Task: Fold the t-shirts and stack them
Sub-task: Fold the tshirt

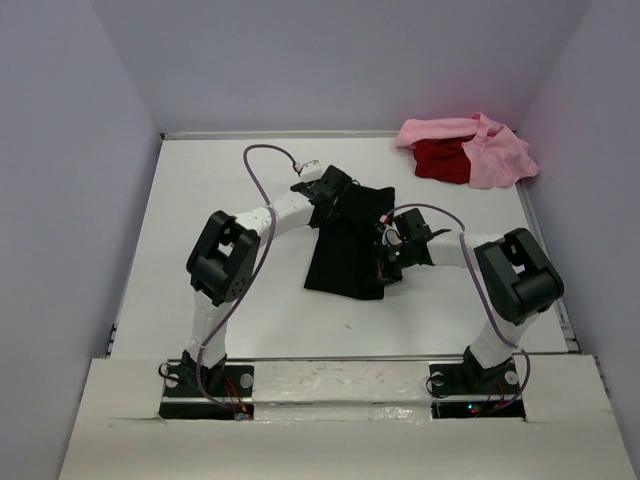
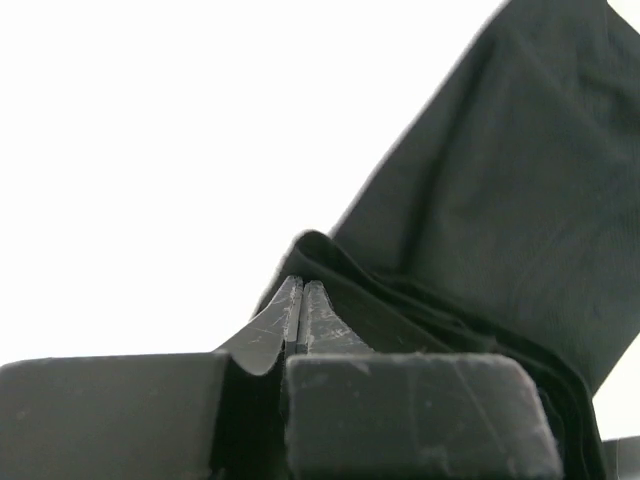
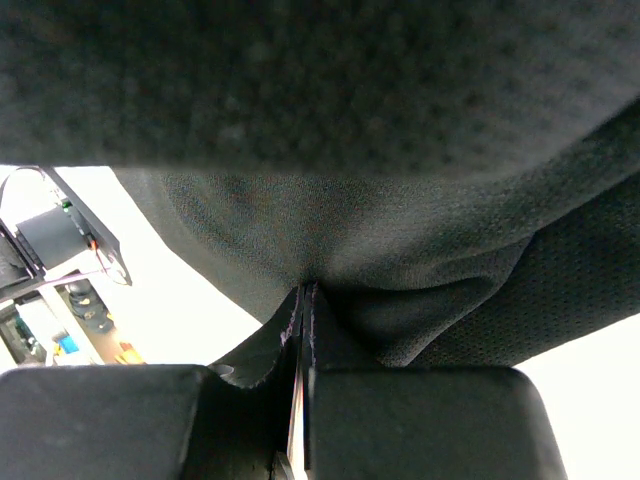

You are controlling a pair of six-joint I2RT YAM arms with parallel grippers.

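Observation:
The black t-shirt (image 1: 345,262) lies partly folded in the middle of the white table (image 1: 200,200), a fold at its left side raised. My left gripper (image 1: 335,192) is shut on that fold. In the left wrist view the fingertips (image 2: 302,285) press together with the black t-shirt's (image 2: 500,200) layered edge wrapped round them. My right gripper (image 1: 385,258) is shut on the shirt's right side. Dark cloth (image 3: 350,120) bunches at its closed tips (image 3: 307,290) and fills the view above. The pink t-shirt (image 1: 495,155) and the red t-shirt (image 1: 440,162) lie crumpled together at the far right corner.
Grey walls close in the table on the left, back and right. A purple cable (image 1: 262,190) loops above the left arm. The arm bases (image 1: 205,385) stand on the near ledge. Part of an arm base with wiring (image 3: 60,240) shows at the left of the right wrist view.

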